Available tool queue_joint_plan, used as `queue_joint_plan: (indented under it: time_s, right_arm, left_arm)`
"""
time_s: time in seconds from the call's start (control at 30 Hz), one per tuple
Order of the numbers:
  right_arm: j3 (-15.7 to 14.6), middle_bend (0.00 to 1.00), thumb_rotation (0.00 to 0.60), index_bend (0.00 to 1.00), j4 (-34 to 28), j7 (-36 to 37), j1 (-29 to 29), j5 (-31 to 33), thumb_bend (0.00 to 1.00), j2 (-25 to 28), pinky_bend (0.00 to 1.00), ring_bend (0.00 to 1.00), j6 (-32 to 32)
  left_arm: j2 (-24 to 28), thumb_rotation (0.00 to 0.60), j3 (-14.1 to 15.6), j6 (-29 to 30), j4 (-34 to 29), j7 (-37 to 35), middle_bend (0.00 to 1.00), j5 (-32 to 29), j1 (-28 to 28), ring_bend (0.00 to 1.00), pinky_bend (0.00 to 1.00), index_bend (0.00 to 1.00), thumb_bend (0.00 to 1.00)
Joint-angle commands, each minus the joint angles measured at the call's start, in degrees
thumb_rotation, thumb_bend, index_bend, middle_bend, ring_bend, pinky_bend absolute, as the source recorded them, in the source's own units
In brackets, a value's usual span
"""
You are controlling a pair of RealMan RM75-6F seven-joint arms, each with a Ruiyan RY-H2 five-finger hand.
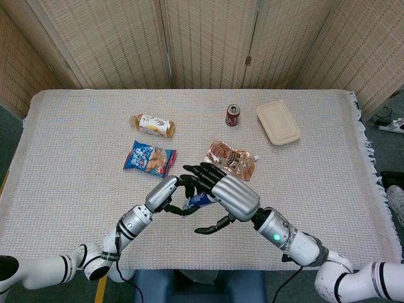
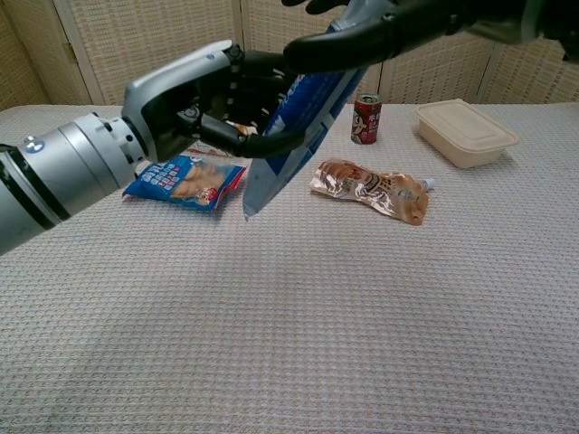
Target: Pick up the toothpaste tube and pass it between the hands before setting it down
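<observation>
The blue and white toothpaste tube (image 2: 291,127) hangs tilted above the table, its flat end pointing down. My left hand (image 2: 194,104) grips its middle, with fingers behind it and the thumb across the front. My right hand (image 2: 398,23) reaches in from the upper right; its fingers lie stretched over the tube's top and the thumb stands apart. In the head view the tube (image 1: 201,201) shows only as a small blue patch between my left hand (image 1: 169,194) and my right hand (image 1: 232,196), near the table's front middle.
On the cloth lie a blue snack bag (image 1: 149,158), a brown pouch (image 1: 231,158), a bottle on its side (image 1: 152,124), a red can (image 1: 233,115) and a beige lidded box (image 1: 278,122). The table's front edge (image 1: 208,268) is close below the hands.
</observation>
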Motion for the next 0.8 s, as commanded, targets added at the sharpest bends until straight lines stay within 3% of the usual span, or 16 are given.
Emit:
queue_joint_plan:
  time_s: [0.03,0.23,0.5,0.8]
  right_arm:
    - [0.0,0.00,0.273,0.00,-0.5,1.4,-1.1,-1.2,0.12,1.6,0.00,0.00,1.7]
    - [-0.1,0.00,0.272,0.00,-1.3,4.9,-2.8,-2.8,0.12,4.7,0.00,0.00,3.6]
    - [-0.7,0.00,0.272,0.00,-0.7,7.0,-5.1,-3.5,0.12,7.9,0.00,0.00,5.9]
    - [-1.9,0.00,0.272,0.00,0.5,5.8,-7.6,-3.6,0.12,9.3,0.00,0.00,7.5]
  left_arm:
    - [-0.1,0.600,0.7,0.4,1.4,1.4,0.75,0.5,0.3,0.62,0.60,0.69,0.66]
    - [-0.1,0.600,2.1,-0.3,4.0,4.1,0.75,1.0,0.6,0.61,0.59,0.69,0.66]
    - [0.0,0.600,3.7,-3.2,7.4,13.2,0.75,1.0,0.1,0.61,0.57,0.69,0.66]
    - [-1.6,0.600,2.5,-11.7,10.3,40.4,0.74,-6.6,-0.7,0.57,0.52,0.65,0.64]
